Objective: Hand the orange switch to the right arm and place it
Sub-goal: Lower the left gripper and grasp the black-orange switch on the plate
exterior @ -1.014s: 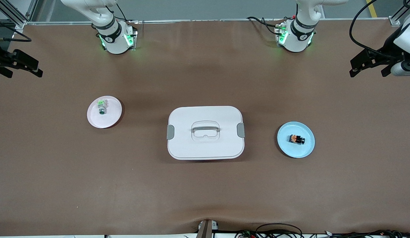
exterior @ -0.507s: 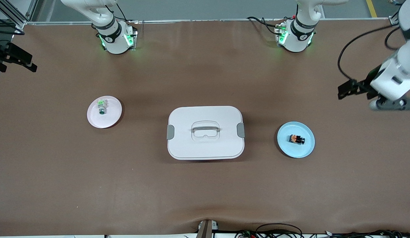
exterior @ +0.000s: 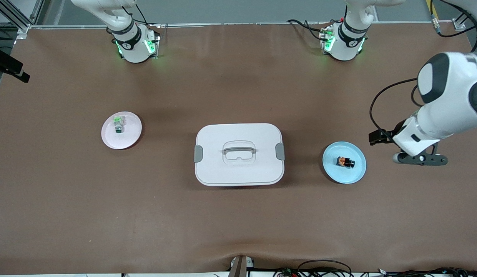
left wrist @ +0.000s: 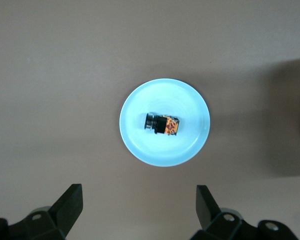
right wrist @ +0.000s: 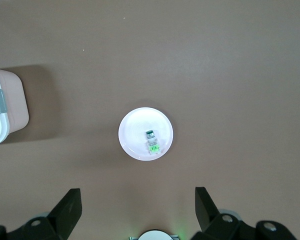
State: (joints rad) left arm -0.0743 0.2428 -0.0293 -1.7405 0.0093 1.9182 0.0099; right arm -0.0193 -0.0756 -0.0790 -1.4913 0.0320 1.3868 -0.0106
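Now the left tool (left wrist: 137, 207), fingers spread wide and empty, is swinging in beside the blue plate (exterior: 357, 173) where the orange switch (exterior: 345, 162) is lying, signalling an imminent pickup, while the right tool (right wrist: 135, 207) is waiting, spread, above the pink plate (right wrist: 132, 145).

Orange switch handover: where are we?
Done: nothing. The orange switch lies untouched on the blue plate.
In hand: the left gripper hangs open above that plate.
Left: grasp, pass, place. The right gripper is open high above the pink plate.
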